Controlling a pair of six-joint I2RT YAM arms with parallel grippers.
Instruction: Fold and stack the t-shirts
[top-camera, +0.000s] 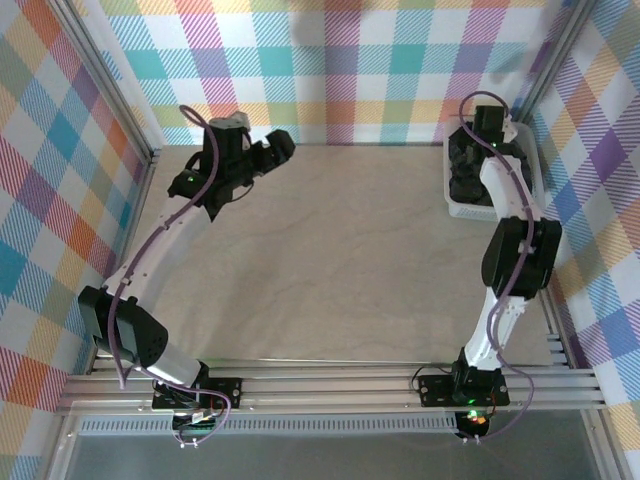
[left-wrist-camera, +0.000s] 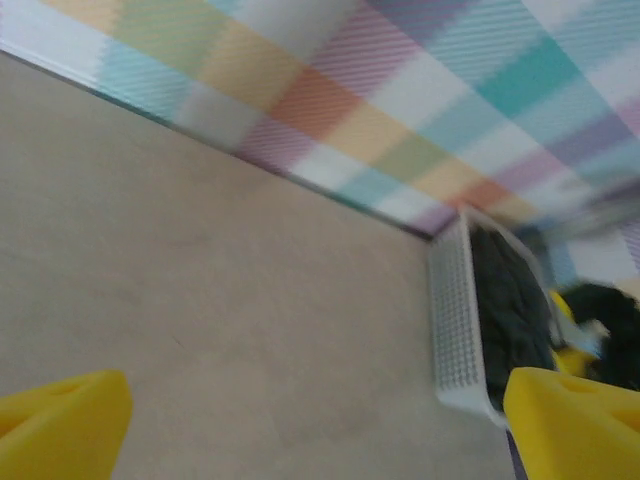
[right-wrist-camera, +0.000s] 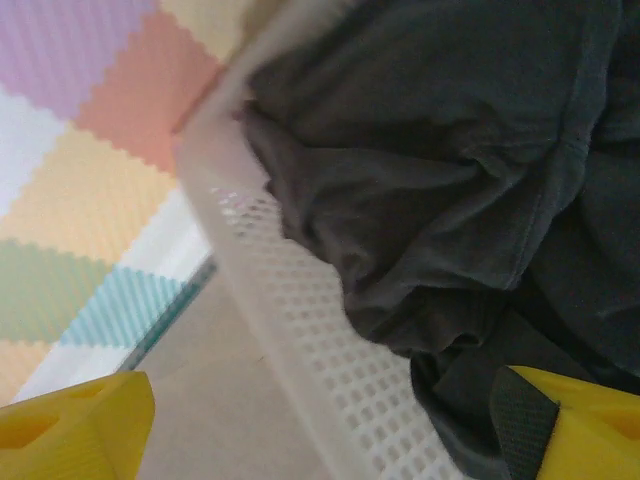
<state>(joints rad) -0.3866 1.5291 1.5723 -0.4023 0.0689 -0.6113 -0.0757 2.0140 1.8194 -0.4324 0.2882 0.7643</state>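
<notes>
While your left arm (top-camera: 150, 262) is reaching toward the far left corner of the surface (top-camera: 330, 250), your left fingers (top-camera: 278, 148) are hovering well to the right of that corner, near the far edge, and pointing across toward the far right one. Seen from the left wrist, those yellow fingers are standing wide apart with only bare surface between them, so they are released and gripping nothing.

Your right arm (top-camera: 520, 255) is stretching over the white lattice basket (top-camera: 455, 208), which is sitting in the far right corner against the right edge, below the checked wall (top-camera: 330, 60). The t-shirts (top-camera: 458, 180) are lying bunched inside that basket, dark grey and crumpled, with folds rising to its rim.

From the right wrist, your right fingers (right-wrist-camera: 70, 425) are standing spread wide as well, released and clamping nothing. One is hanging outside the basket wall, over the surface. The other is hanging on the inner side, over the cloth. You cannot tell whether that inner finger is touching the fabric.
</notes>
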